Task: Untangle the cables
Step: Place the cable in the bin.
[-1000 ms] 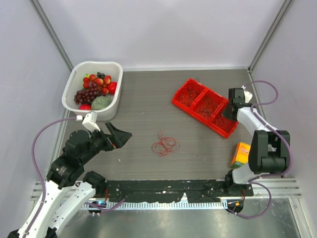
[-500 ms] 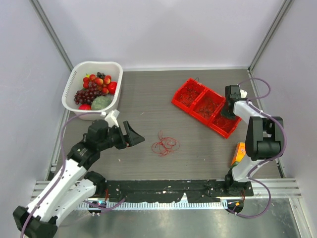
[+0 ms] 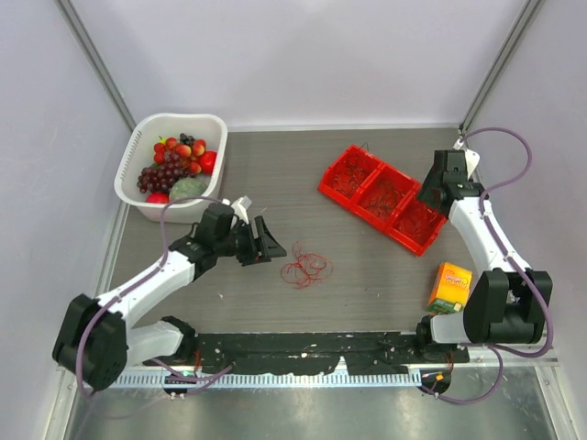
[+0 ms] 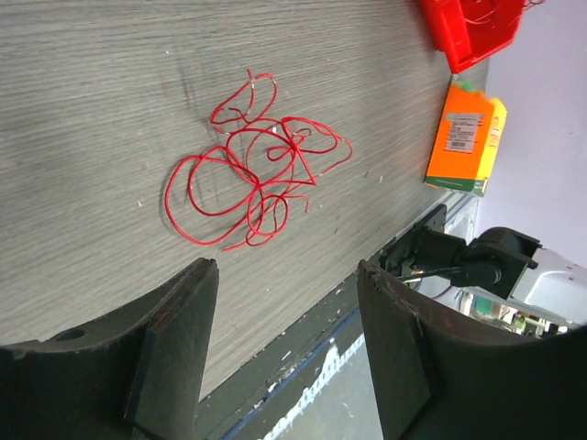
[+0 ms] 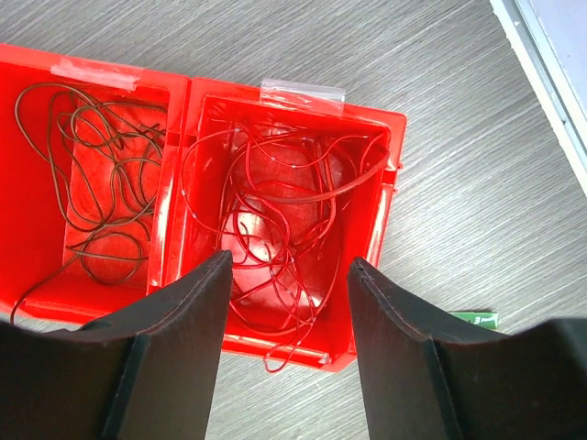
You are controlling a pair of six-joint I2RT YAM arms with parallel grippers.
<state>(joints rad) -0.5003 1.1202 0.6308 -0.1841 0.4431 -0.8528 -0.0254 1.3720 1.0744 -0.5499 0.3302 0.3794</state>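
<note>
The loose cables (image 3: 305, 267) are a small tangle of thin red wire loops lying flat on the table; the left wrist view shows the cables (image 4: 257, 179) just ahead of the fingers. My left gripper (image 3: 267, 245) is low, just left of the tangle. In its wrist view the left gripper (image 4: 286, 266) is open and holds nothing. My right gripper (image 3: 430, 196) hovers over the red bins (image 3: 381, 195). Seen from the wrist, the right gripper (image 5: 291, 259) is open above the end compartment, where red wires (image 5: 284, 229) lie. Dark wires (image 5: 101, 192) fill the neighbouring compartment.
A white basket (image 3: 179, 117) of fruit stands at the back left. An orange box (image 3: 448, 287) lies near the right arm's base, and the orange box (image 4: 468, 137) also shows in the left wrist view. The table's dark front rail (image 3: 303, 346) runs just below the tangle.
My left arm has swung right toward the tangle and its jaws have narrowed somewhat. My right gripper has gone from shut to open and lifted back from the end compartment.
</note>
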